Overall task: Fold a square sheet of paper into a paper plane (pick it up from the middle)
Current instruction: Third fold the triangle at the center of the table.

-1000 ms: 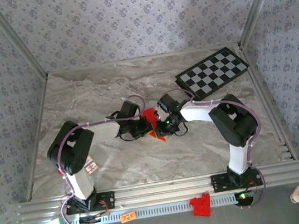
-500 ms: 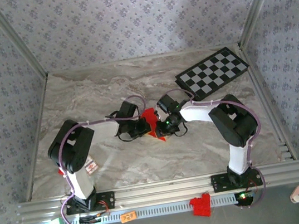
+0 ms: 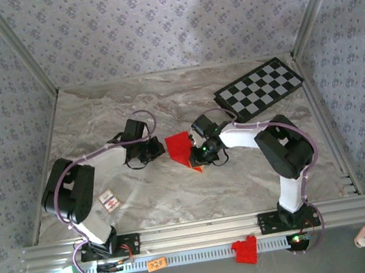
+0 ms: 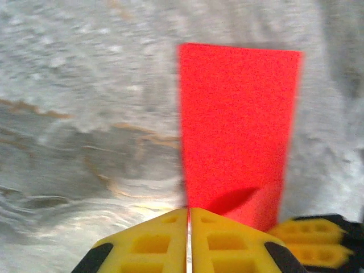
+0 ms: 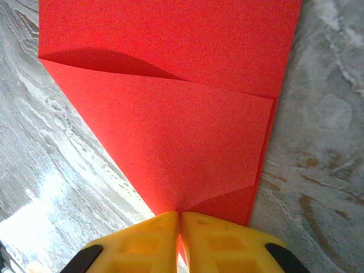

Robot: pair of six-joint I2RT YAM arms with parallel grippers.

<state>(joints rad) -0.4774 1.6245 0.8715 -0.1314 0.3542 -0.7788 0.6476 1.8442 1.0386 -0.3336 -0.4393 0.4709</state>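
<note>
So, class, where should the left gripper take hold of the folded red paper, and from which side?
Probably the wide end of the red paper, from the left: the right gripper pinches the point, and that end lies free facing the left gripper.

paper (image 5: 170, 114): bright red, plain, just ahead of both grippers
left gripper (image 4: 189, 210): yellow fingers, black trim
right gripper (image 5: 180, 214): yellow fingers, black trim
table (image 3: 98, 121): grey-beige marble veining
checkered board (image 3: 259, 87): black and white squares, beyond the right gripper
walls (image 3: 152, 24): grey-blue, small floral repeat
</note>
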